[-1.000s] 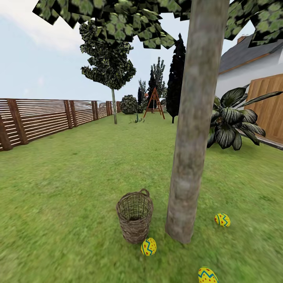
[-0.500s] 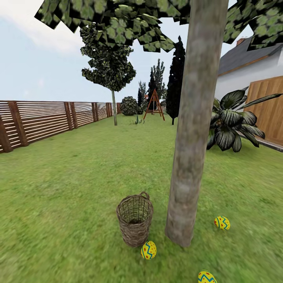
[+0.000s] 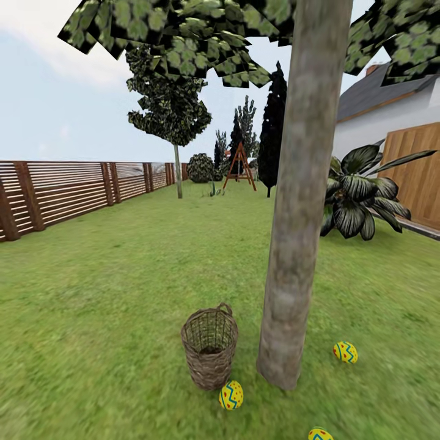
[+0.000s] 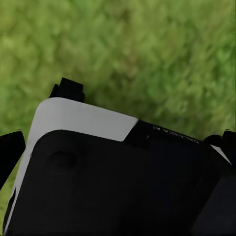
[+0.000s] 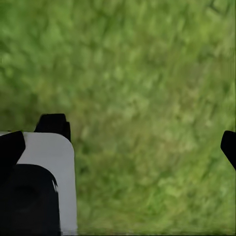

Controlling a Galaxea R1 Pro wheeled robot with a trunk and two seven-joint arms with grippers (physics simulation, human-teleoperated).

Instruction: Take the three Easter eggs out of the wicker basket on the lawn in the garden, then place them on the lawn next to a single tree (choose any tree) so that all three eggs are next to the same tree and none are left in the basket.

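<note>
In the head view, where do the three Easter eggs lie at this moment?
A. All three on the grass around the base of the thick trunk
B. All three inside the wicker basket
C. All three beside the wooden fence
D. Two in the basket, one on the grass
A: one egg lies on the lawn by the wicker basket, another right of the tree, a third at the bottom edge.

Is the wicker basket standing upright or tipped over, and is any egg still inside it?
Upright: the wicker basket stands on the lawn, mouth upward. No egg shows inside, though its bottom is shadowed.
</note>
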